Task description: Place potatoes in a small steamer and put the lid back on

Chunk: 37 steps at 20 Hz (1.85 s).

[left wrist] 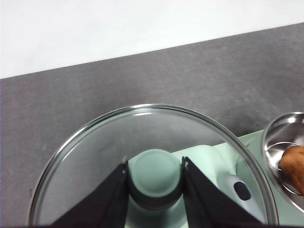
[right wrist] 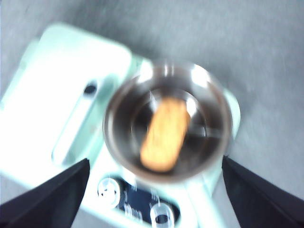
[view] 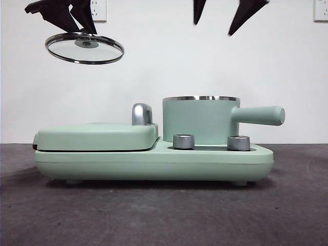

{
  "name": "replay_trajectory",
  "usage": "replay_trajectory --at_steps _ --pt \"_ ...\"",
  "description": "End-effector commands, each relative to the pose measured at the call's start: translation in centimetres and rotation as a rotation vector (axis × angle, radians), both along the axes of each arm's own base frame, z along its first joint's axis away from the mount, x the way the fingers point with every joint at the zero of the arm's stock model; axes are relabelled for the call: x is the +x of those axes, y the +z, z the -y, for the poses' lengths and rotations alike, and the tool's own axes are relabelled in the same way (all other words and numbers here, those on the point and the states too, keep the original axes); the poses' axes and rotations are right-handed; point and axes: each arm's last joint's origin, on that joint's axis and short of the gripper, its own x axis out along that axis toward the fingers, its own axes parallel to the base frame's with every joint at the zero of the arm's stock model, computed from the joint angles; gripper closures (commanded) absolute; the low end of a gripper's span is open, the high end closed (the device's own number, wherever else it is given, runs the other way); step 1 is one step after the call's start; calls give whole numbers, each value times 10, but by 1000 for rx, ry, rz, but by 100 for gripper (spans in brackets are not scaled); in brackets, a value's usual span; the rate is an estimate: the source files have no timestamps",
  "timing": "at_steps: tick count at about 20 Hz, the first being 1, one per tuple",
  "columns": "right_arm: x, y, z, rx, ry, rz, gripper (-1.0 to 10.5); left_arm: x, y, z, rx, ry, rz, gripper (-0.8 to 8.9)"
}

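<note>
The orange-brown rough-skinned potato (right wrist: 164,135) already lies inside the mint-green cylindrical steel-rimmed steamer (view: 201,121). The left end effector (left wrist: 155,176) pinches the round glass lid (view: 84,48) by its knob, high beside the steamer; lidding remains. The right end effector (right wrist: 152,190) hangs spread above the steamer.

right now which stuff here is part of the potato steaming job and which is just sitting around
In the job:
- potato, already in the small steamer
- lid, held up by its knob in the left gripper
- right gripper, open above the steamer

Just there:
- grill plate with chrome handle
- two dials
</note>
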Motion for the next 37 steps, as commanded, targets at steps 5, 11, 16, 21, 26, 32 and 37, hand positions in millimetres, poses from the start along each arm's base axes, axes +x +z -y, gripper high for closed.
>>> replay_trajectory --at_steps 5,11,16,21,26,32,37 --pt "-83 -21 26 -151 -8 -26 505 -9 13 23 -19 -70 47 798" --pt "-146 -67 42 -88 28 43 505 -19 12 51 -21 -154 47 798" --pt "-210 -113 61 97 -5 123 505 -24 4 91 -23 -262 63 798" --pt "-243 -131 80 183 -25 159 505 -17 -20 131 -13 -349 60 798" --pt "-259 -125 94 244 -34 247 505 -9 -49 169 37 -450 106 798" --pt "-265 -126 100 243 -34 244 505 -1 -67 191 35 -486 150 798" --pt "-266 -126 100 242 -34 243 505 5 -74 196 25 -485 172 798"
